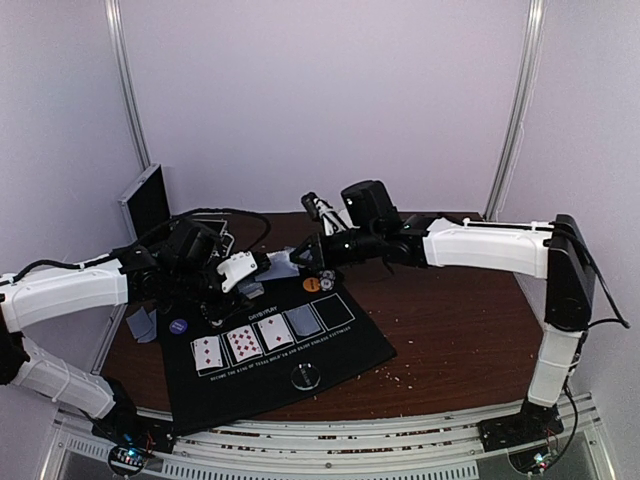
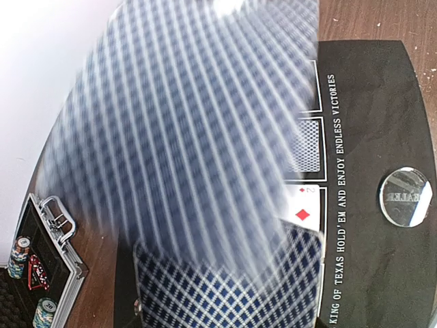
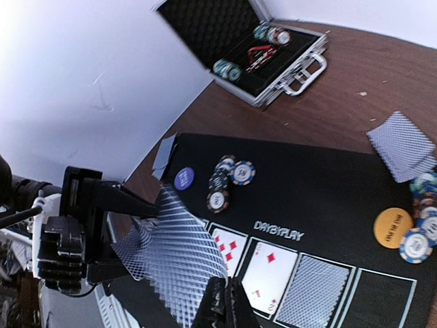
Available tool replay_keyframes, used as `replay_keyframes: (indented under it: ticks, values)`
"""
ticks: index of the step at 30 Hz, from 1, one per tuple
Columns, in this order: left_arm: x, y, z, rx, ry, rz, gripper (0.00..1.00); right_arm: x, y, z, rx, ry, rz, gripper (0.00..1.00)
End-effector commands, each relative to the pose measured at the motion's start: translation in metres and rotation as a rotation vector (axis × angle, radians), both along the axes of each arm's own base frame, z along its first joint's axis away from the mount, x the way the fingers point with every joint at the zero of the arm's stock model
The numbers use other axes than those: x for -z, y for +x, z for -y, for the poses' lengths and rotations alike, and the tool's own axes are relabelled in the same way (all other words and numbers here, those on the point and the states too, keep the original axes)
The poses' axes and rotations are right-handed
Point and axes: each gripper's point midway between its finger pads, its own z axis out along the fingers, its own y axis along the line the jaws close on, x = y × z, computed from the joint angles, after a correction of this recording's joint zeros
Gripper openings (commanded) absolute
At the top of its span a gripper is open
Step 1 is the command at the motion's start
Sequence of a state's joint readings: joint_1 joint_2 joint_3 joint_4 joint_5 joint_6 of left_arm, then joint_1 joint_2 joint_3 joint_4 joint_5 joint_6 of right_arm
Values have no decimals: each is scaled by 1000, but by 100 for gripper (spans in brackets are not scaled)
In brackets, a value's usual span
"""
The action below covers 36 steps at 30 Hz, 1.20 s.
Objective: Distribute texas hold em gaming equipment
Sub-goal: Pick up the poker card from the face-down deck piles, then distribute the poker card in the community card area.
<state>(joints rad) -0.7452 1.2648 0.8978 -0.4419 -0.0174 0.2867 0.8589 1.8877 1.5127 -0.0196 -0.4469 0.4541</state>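
My left gripper (image 1: 250, 270) is shut on a deck of grey-blue-backed cards (image 2: 225, 294) above the left end of the black mat (image 1: 340, 350). My right gripper (image 3: 229, 307) is shut on the edge of one card (image 3: 177, 263), which shows blurred and bent against the deck. On the mat, three boxes hold red-pip cards (image 1: 243, 343), including a two of diamonds (image 3: 270, 270). A fourth holds a face-down card (image 3: 317, 290) and the fifth box (image 3: 382, 301) is bare. The left fingers are hidden in the left wrist view.
Striped chips (image 3: 229, 179) and a purple disc (image 3: 184, 178) lie at the mat's far left; an orange disc (image 3: 394, 227) and more chips (image 3: 420, 232) lie at its far right. A clear disc (image 1: 305, 377) sits near the front. Loose cards (image 3: 403, 145) lie beyond; an open case (image 3: 252, 41) stands behind.
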Motion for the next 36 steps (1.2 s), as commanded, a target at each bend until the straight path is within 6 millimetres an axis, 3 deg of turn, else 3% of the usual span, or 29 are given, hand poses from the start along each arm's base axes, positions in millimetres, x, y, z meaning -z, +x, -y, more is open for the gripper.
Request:
replay_keyframes:
  ticks: [1,4,7,13,17,23,27,36]
  values:
    - [-13,16,0,-51,-8,62,43,-20,29,54,282,-5,119,0]
    - [-14,20,-3,-77,0,73,43,-5,36,101,511,-5,137,0]
    - [-14,22,-4,-90,5,77,43,25,36,135,690,39,95,0]
    - [-14,21,-4,-86,2,72,44,80,26,163,926,104,-46,0]
    - [-13,21,-4,-83,4,71,44,106,21,160,992,115,-98,0]
    - [-14,19,-4,-78,0,71,46,144,12,136,1023,41,-200,0]
    - [-14,19,-4,-77,-1,70,46,167,5,130,1057,17,-289,0]
    - [-13,18,-4,-75,-2,68,46,188,-8,127,1085,30,-401,0]
